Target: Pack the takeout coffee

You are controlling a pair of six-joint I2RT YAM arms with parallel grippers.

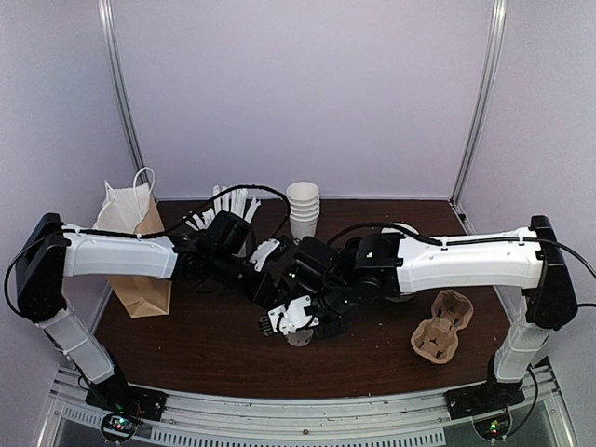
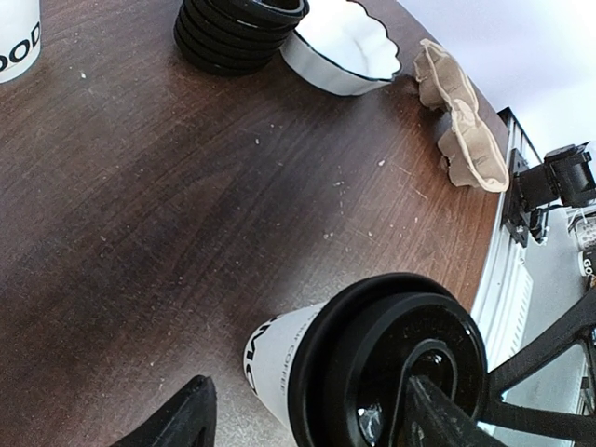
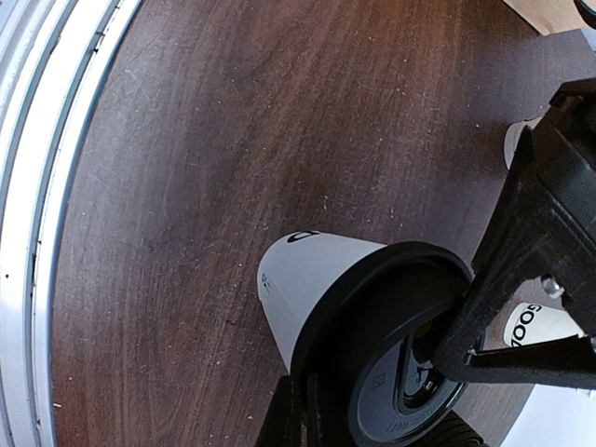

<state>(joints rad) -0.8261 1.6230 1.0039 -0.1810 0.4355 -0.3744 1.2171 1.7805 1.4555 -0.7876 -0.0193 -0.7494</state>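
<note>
Takeout coffee (image 2: 279, 363) stands mid-desk (image 2: 186, 233) with its black lid (image 2: 372, 345) on. At far left is the paper bag (image 1: 140, 265), presumably its destination. The left pincer (image 2: 307, 421) has one finger over the lid, with jaws wide and the other finger clear of the wall, likely steadying rather than clamping. The right pincer (image 3: 303, 414) is fully closed on nothing, its tips at the lid's rim, seemingly to press it down. The pulp carrier (image 1: 442, 328) lies to the right.
</note>
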